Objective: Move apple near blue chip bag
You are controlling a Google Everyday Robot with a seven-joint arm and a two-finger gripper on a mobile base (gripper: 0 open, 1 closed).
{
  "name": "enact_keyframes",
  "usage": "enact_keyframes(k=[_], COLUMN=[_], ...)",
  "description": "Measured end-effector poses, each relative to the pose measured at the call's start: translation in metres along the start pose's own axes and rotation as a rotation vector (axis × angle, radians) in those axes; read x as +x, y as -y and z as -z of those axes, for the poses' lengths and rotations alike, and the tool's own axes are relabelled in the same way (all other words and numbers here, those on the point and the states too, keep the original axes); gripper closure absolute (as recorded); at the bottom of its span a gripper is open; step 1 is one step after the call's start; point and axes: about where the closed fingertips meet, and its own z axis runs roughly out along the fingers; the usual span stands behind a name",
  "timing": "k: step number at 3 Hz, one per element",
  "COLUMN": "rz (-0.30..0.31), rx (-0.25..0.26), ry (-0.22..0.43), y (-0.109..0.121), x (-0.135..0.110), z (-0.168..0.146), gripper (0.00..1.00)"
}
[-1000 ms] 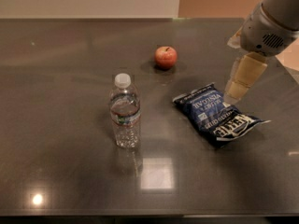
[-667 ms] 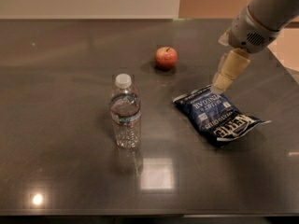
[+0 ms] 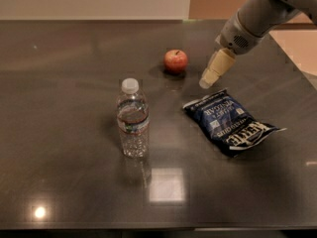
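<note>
Hanging over the dark table, the gripper is pointing down and to the left, just right of the apple and close to the far edge of the blue chip bag. Its jaws are standing fully open. The apple is sitting near the flat-lying bag, not touching it. A water bottle is standing upright further left.

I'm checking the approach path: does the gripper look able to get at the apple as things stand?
Probably yes. The gripper hangs close beside the apple, with nothing between them; the blue chip bag and water bottle lie nearer the camera, off that path.
</note>
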Motion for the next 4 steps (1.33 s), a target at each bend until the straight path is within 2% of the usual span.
enact_keyframes(k=[2, 4], rz=[-0.071, -0.123], rx=[-0.016, 0.01], ry=[0.044, 0.085], y=[0.025, 0.043], x=[-0.024, -0.041], z=[-0.055, -0.085], gripper=[0.0, 0.0])
